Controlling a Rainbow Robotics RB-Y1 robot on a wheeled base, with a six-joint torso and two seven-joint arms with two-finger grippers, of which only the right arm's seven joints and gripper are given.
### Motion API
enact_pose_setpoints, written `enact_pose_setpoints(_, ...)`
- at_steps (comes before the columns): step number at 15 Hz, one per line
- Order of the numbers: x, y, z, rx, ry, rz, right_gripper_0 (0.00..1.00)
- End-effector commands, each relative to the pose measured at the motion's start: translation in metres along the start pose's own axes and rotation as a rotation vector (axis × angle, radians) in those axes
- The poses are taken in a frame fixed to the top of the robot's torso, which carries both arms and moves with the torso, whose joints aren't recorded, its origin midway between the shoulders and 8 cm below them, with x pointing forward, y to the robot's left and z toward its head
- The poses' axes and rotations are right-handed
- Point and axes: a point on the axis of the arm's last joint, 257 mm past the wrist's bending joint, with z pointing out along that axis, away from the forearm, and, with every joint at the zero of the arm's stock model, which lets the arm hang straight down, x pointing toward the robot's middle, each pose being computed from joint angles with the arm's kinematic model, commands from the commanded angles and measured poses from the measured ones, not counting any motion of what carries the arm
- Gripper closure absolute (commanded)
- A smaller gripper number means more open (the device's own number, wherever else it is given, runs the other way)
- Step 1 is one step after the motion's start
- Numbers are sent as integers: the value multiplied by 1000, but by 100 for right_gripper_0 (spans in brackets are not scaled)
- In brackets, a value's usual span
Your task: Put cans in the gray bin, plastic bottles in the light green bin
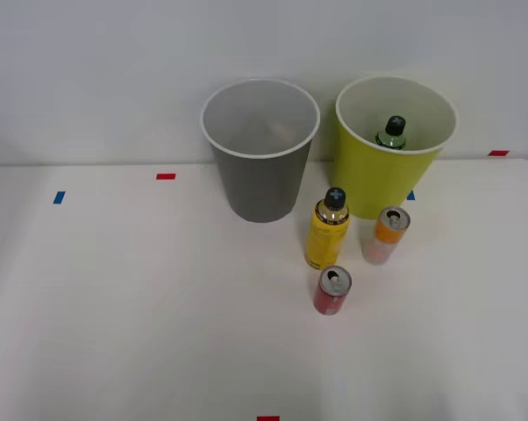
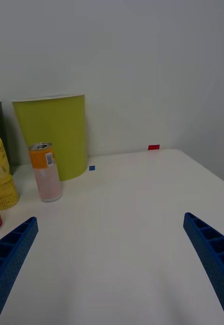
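The gray bin [image 1: 260,149] stands at the back of the table beside the light green bin [image 1: 394,145]. A dark green bottle [image 1: 390,132] with a black cap stands inside the light green bin. In front of the bins stand the yellow bottle [image 1: 327,230], the orange-and-pink can [image 1: 385,235] and the red can [image 1: 332,290]. In the right wrist view my right gripper [image 2: 112,264] is open low over the table, to the right of the cans, with nothing between its blue fingers [image 2: 211,254]. There the orange can [image 2: 46,171], yellow bottle [image 2: 1,172] and light green bin [image 2: 53,134] stand ahead.
Small red [image 1: 166,176] and blue [image 1: 59,197] tape marks dot the white table. A pale wall rises right behind the bins. The table's right edge runs close to the gripper in the wrist view.
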Motion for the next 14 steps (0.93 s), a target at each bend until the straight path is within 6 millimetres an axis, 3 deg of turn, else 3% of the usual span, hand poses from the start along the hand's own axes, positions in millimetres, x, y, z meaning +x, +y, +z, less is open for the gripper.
enact_pose_setpoints(1,0,0,0,0,0,0,0)
enact_pose_setpoints(14,0,0,0,0,0,0,0)
